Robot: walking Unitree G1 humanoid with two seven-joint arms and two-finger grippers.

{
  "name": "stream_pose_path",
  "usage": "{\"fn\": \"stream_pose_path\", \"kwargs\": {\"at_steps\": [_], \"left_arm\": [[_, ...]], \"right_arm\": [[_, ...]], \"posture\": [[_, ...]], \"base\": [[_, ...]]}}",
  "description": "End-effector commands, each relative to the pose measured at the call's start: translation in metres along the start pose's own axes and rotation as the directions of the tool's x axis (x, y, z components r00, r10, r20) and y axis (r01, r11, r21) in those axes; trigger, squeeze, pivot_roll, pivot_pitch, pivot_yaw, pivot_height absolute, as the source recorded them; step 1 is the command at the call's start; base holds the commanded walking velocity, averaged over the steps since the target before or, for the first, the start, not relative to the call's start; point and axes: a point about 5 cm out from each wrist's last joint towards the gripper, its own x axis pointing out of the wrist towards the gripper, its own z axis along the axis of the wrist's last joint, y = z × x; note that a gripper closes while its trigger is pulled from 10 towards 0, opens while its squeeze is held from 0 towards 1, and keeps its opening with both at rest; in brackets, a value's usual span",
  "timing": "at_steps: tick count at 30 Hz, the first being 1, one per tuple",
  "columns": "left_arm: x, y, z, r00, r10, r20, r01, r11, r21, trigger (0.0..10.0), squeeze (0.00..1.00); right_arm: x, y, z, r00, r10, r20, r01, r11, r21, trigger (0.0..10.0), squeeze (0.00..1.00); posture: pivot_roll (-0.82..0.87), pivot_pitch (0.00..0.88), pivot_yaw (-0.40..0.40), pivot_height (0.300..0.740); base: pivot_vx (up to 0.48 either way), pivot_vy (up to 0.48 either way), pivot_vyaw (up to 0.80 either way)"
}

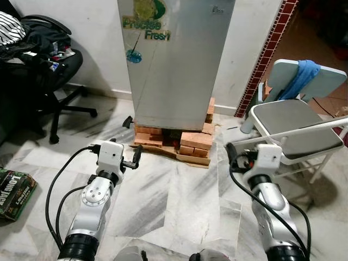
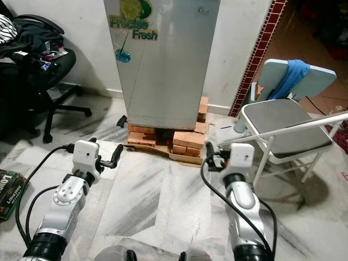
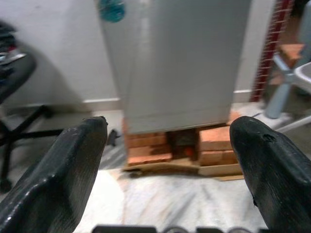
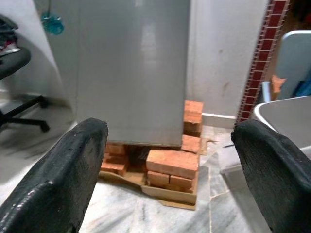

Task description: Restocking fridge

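Brushed-metal fridge (image 1: 174, 65), rough red bricks (image 1: 193, 142), glossy veined marble floor (image 1: 179, 196), matt black claw fingers (image 3: 73, 174)

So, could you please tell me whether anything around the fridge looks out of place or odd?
Yes: the silver fridge stands on loose stacks of red bricks laid on cardboard, an uneven, makeshift base. A blue cloth is draped over the folding chair's backrest. Both grippers, left and right, are open and empty.

Black office chair (image 1: 51, 70) piled with clothes, grey folding chair (image 1: 296, 128) with blue cloth (image 1: 304, 73), green box (image 1: 13, 193) on marble floor (image 1: 174, 196)
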Motion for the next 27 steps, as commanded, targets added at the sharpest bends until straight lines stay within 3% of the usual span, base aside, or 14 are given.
{"fn": "stream_pose_path", "kwargs": {"at_steps": [1,5,27], "left_arm": [[-0.0015,0.0095,0.0036,0.999,0.041,0.019,-0.041,0.999,0.017,10.0,0.0],[-0.0033,0.0167,0.0025,0.998,0.06,0.019,-0.06,0.998,0.033,10.0,0.0],[-0.0033,0.0167,0.0025,0.998,0.06,0.019,-0.06,0.998,0.033,10.0,0.0]], "right_arm": [[-0.0004,-0.0007,-0.0059,1.0,0.004,-0.023,-0.004,1.0,0.012,10.0,0.0],[0.0022,0.0055,-0.0102,0.999,0.029,-0.039,-0.029,0.999,0.02,10.0,0.0],[0.0022,0.0055,-0.0102,0.999,0.029,-0.039,-0.029,0.999,0.02,10.0,0.0]], "posture": [[0.09,0.0,-0.034,0.74],[0.11,0.0,-0.041,0.74],[0.11,0.0,-0.041,0.74]], "base": [[0.0,0.0,0.0],[0.0,0.0,0.0],[0.0,0.0,0.0]]}}
